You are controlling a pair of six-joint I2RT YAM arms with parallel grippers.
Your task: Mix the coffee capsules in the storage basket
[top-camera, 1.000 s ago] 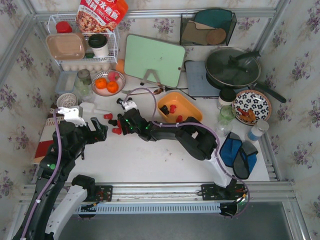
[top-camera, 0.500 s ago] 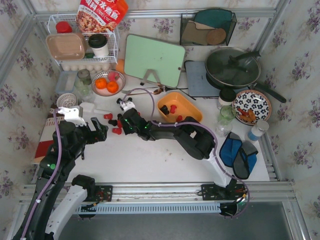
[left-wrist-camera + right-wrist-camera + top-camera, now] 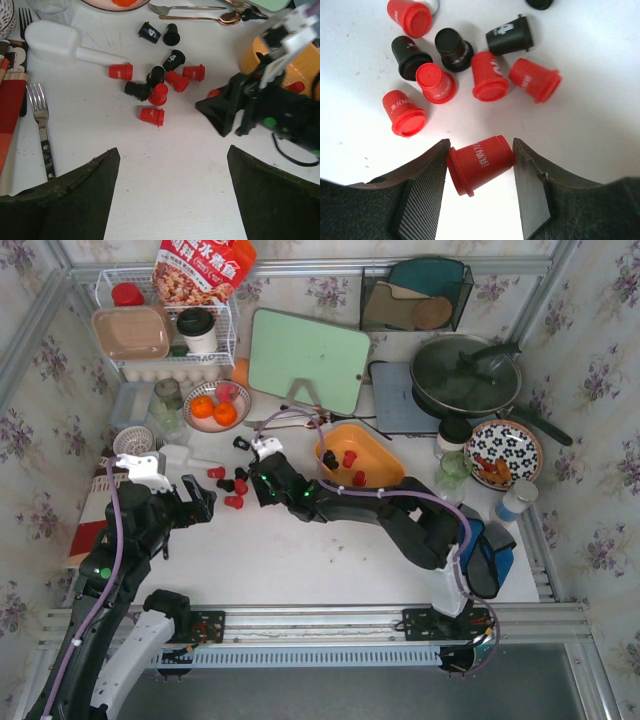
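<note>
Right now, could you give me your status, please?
Right gripper shut on red capsule. Left gripper open. Storage basket holds some; loose capsules on table. Nothing blocking.

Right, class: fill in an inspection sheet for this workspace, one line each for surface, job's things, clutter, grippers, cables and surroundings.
Surface: white table, faintly marked.
Job's things: red and black coffee capsules loose on the table; a few lie in the orange storage basket.
Clutter: fork, white scoop, oranges, green board, lidded pan.
Grippers: left gripper open over bare table; right gripper shut on a red capsule.
Cables: purple cable along the left arm; pale cable along the right arm.
Surroundings: floral walls.
</note>
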